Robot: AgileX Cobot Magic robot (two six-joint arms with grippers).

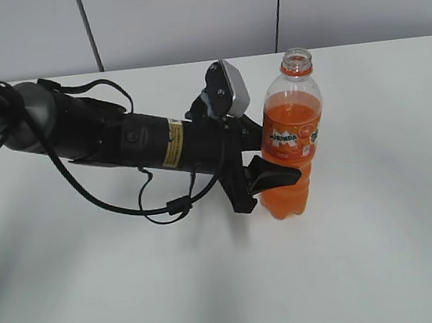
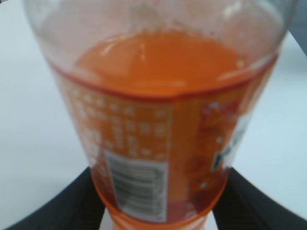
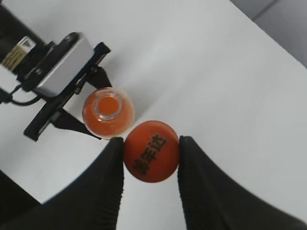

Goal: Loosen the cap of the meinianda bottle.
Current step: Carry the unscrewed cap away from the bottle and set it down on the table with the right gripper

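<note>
one clear plastic meinianda bottle [image 1: 289, 141] stands upright on a smooth white bench [image 1: 385, 251], its mouth uncovered and the threaded neck bare above an orange ring. orange soda fills it to the shoulder; below that sits a glossy orange label with a barcode panel, seen blurred in the left wrist view, then a ribbed lower body. the left end effector [image 1: 269, 172], matte black at the end of a dark cabled arm with a grey camera block on top, is clenched around the bottle's lower half, a finger on each side. the right end effector [image 3: 151, 167], seen only from its own wrist camera, grasps the cap [image 3: 151, 151] between two black fingers [image 3: 108, 177]. the cap is small, round, smooth orange plastic with dark printed characters on top, held above the bench and off the bottle, whose round open mouth shows below it.
</note>
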